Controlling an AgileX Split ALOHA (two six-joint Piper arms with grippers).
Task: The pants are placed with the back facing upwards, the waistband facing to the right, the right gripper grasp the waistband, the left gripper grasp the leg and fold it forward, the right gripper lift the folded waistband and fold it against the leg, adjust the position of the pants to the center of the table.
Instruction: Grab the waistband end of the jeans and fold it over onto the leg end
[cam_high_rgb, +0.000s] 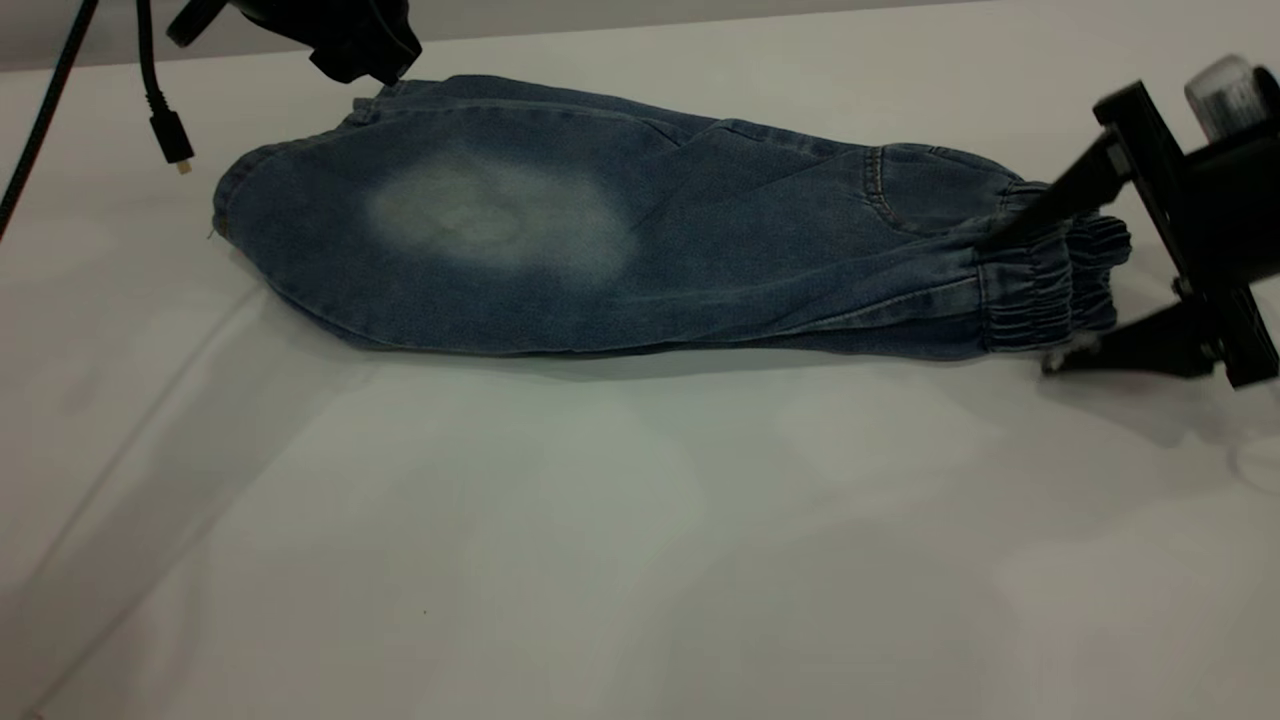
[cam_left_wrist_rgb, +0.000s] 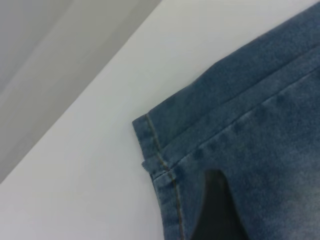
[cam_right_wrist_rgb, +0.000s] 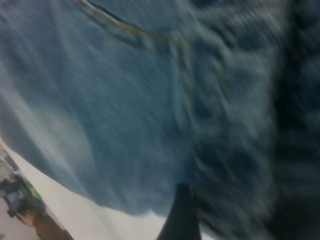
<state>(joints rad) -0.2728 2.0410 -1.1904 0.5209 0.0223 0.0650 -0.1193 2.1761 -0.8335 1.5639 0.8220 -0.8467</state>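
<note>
The pants (cam_high_rgb: 600, 240) lie folded lengthwise, one leg over the other, across the far half of the surface (cam_high_rgb: 600, 560), with the hem end toward the left edge and the waistband (cam_high_rgb: 1040, 285) toward the right edge. The right gripper (cam_high_rgb: 1020, 300) stands at that end with its jaws apart, one finger resting on top of the gathered elastic and the other low by the surface just beside the band's near corner, so it straddles the waistband without yet pinching it. The left gripper (cam_high_rgb: 350, 45) hovers over the far hem corner; in its wrist view one dark finger (cam_left_wrist_rgb: 215, 210) lies over the denim near the stitched hem, but whether its jaws are apart or together I cannot tell. The risk now is a partial bite: if the lower finger slides over the surface and catches only the top layer, lifting would peel the fold open. The stretchy band could also slip out as it is carried toward the hem, leaving the pants skewed.
</note>
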